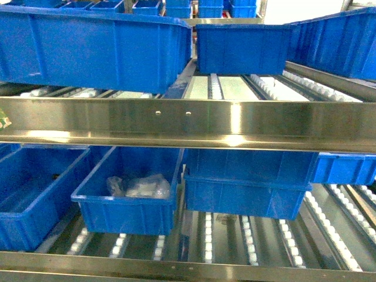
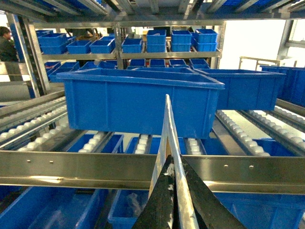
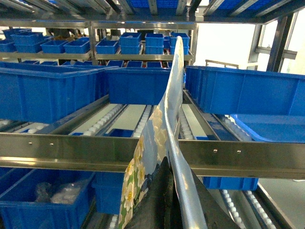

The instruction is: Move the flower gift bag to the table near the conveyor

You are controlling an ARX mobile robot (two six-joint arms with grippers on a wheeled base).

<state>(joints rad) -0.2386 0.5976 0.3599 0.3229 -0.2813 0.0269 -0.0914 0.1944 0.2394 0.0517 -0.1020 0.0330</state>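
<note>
The flower gift bag (image 3: 144,160) stands edge-on in the right wrist view, with white and yellow blooms printed on its left face. My right gripper (image 3: 167,161) is shut on its rim. In the left wrist view a thin pale edge of the bag (image 2: 167,121) rises from my left gripper (image 2: 172,161), which is shut on it. Both grippers face the conveyor (image 1: 208,235), whose white rollers run in steel rails (image 2: 28,126). Neither gripper shows in the head view. The table is out of view.
A steel front rail (image 1: 188,123) crosses the rack at mid height. Blue bins (image 1: 88,50) sit on the upper rollers and others (image 1: 129,197) below, one holding a clear plastic wad (image 1: 141,187). More shelves of bins (image 2: 157,40) stand behind.
</note>
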